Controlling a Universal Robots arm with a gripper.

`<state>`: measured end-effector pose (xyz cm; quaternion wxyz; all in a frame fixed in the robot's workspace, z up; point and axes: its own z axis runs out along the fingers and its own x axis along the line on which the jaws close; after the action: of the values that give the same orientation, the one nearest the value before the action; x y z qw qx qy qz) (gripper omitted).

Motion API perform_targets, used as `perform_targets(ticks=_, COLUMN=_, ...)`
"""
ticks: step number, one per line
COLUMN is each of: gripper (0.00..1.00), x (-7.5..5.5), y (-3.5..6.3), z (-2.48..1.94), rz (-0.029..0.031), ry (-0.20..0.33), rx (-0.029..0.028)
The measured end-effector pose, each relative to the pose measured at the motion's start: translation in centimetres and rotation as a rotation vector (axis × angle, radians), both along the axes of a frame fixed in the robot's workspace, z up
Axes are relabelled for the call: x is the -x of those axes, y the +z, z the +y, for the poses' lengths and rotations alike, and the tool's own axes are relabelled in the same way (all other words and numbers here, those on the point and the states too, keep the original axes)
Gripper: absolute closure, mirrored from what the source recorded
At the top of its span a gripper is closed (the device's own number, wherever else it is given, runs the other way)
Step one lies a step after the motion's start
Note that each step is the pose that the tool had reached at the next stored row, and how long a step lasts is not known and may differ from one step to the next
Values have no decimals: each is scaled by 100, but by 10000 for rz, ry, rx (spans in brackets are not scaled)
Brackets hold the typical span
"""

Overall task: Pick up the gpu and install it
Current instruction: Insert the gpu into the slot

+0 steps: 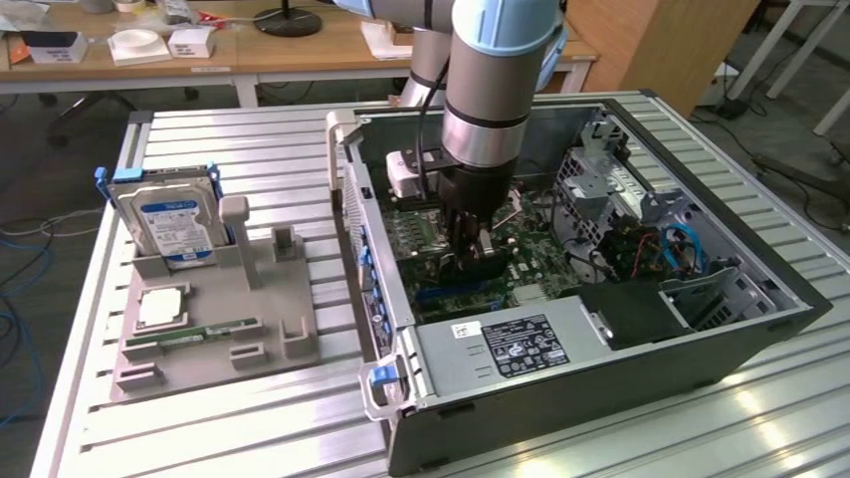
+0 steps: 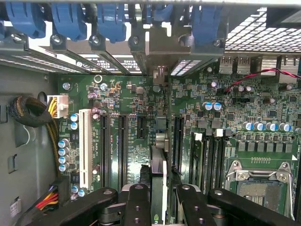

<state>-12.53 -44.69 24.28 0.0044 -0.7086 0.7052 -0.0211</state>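
Observation:
The gpu [image 2: 159, 160] is seen edge-on as a thin dark card standing upright over the green motherboard [image 2: 136, 108]. It runs from between my fingers [image 2: 137, 202] toward the rear slot openings of the case. My gripper [image 2: 160, 207] is shut on it, one black finger on each side. In the exterior view the gripper [image 1: 475, 251] reaches straight down into the open computer case [image 1: 598, 339], and the gpu [image 1: 483, 267] is low against the motherboard [image 1: 538, 274]. Whether the card's edge sits in a slot is hidden.
Long black slots [image 2: 123, 146] and a white slot [image 2: 85, 146] flank the card, with blue clips [image 2: 66, 19] along the rear. The CPU socket [image 2: 256, 188] and a cable bundle [image 2: 28, 110] are close. Outside, a grey fixture [image 1: 199, 299] holds a hard drive [image 1: 166, 219] and a memory stick [image 1: 193, 334].

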Motion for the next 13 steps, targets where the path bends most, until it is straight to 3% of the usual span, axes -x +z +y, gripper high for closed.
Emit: perform_targets(ticks=13, gripper=74, x=0, y=-7, z=-15, rz=-1, ry=-11, rx=-4)
